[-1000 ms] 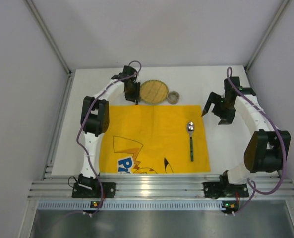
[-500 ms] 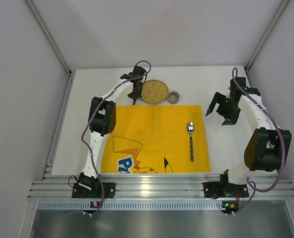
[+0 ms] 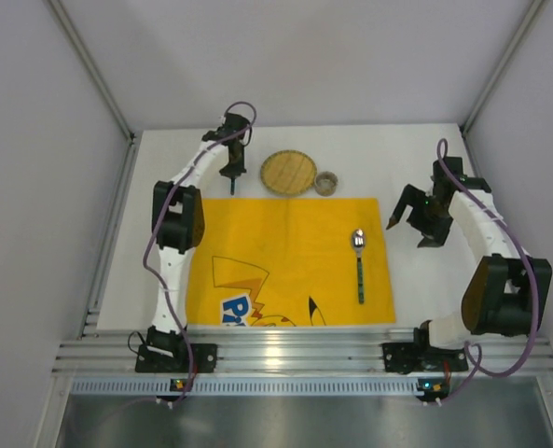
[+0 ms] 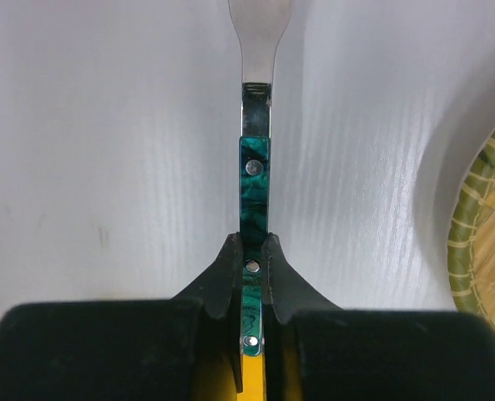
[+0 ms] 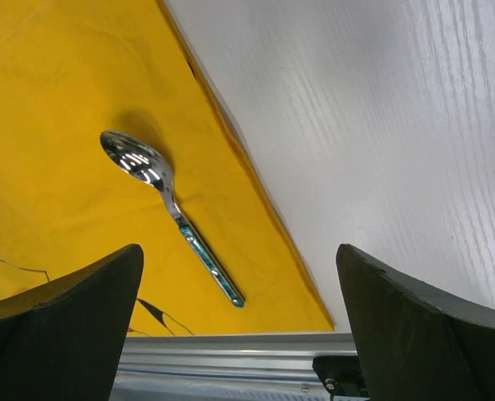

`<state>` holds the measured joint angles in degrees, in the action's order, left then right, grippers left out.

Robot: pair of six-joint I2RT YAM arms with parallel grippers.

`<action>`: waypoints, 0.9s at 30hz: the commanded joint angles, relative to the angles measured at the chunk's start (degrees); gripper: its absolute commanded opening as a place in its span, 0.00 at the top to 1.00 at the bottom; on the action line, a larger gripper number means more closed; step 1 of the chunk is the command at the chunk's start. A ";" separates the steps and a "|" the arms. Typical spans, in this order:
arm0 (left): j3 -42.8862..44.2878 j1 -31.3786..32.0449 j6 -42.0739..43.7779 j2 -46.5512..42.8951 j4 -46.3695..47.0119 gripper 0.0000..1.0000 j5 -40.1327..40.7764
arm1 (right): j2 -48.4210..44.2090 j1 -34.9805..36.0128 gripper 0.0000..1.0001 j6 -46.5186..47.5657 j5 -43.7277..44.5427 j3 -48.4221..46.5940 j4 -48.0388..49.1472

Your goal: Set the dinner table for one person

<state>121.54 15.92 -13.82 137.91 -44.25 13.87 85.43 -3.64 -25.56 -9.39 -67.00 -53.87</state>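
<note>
Plain white, flat rectangular dinner table (image 3: 397,149), walled by grey panels (image 3: 34,187), with a ribbed aluminium rail (image 3: 295,357) along the near edge by the arm bases. On it a yellow printed mat (image 3: 276,252) bearing a spoon (image 3: 359,257) near its right side. Past the mat's far edge, a round woven coaster (image 3: 289,172) beside a small round object (image 3: 326,182). Left gripper (image 4: 253,251) clamped on a green-handled utensil (image 4: 254,180), just left of the coaster. Right gripper (image 5: 239,251) spread wide over bare table, right of the mat.

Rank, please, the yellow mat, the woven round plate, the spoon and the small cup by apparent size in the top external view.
1. yellow mat, by far.
2. woven round plate.
3. spoon: longer than the plate is wide, but thin.
4. small cup: close to the spoon in area, so that pair is unsure.
</note>
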 commanded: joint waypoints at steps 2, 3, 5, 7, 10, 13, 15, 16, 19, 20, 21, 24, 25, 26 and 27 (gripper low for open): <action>3.79 0.07 -0.85 -11.86 0.05 1.00 0.37 | -5.97 0.56 0.00 -1.42 0.69 3.71 0.96; 3.19 0.07 -0.77 -14.57 -0.05 1.00 0.11 | -6.67 1.26 0.00 -1.33 0.77 4.24 1.13; -0.13 0.16 -0.33 -17.92 0.13 1.00 -0.16 | -8.78 1.88 0.00 -1.33 0.60 5.65 1.39; -3.13 0.16 -0.24 -23.28 -0.05 1.00 -0.16 | -10.53 1.97 0.00 -1.42 0.07 6.09 1.31; -13.57 1.30 -1.11 -31.89 -0.22 1.00 1.07 | -12.38 1.97 0.00 0.07 -0.54 5.83 0.00; -26.32 4.20 -4.62 -40.68 -3.20 1.00 2.21 | -15.36 3.20 0.00 -1.14 -1.59 3.90 -3.08; -36.86 7.62 -8.05 -47.60 -3.83 1.00 3.35 | -18.18 3.20 0.00 -3.25 -3.44 4.51 -3.09; -40.46 8.85 -9.10 -49.99 -3.74 1.00 3.62 | -21.41 3.20 0.00 -4.48 -5.10 5.21 -3.26; -52.16 11.50 -14.46 -57.82 -3.56 1.00 2.57 | -28.17 3.20 0.00 -7.75 -9.22 8.19 -5.72; -56.89 11.93 -16.39 -59.32 -3.39 1.00 2.39 | -30.12 3.20 0.00 -8.01 -9.68 10.20 -6.16; -58.94 12.03 -17.19 -61.86 -2.95 1.00 2.30 | -31.80 3.20 0.00 -7.66 -9.68 10.92 -7.47; -66.15 12.29 -19.31 -64.68 -0.23 1.00 1.17 | -36.11 5.31 0.00 -6.26 -8.72 12.77 -10.37; -67.47 12.38 -19.66 -65.04 0.47 1.00 -0.32 | -37.51 5.40 0.00 -6.17 -9.41 13.03 -10.90; -69.66 12.55 -20.10 -65.22 2.22 1.00 -0.85 | -38.14 5.48 0.00 -6.17 -9.86 13.39 -11.69; -70.46 12.64 -20.19 -65.13 2.59 1.00 -1.21 | -39.27 5.40 0.00 -6.17 -10.21 13.22 -12.13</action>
<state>53.08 28.34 -30.55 75.55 -46.89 14.20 47.97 0.97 -31.20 -17.63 -54.35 -62.43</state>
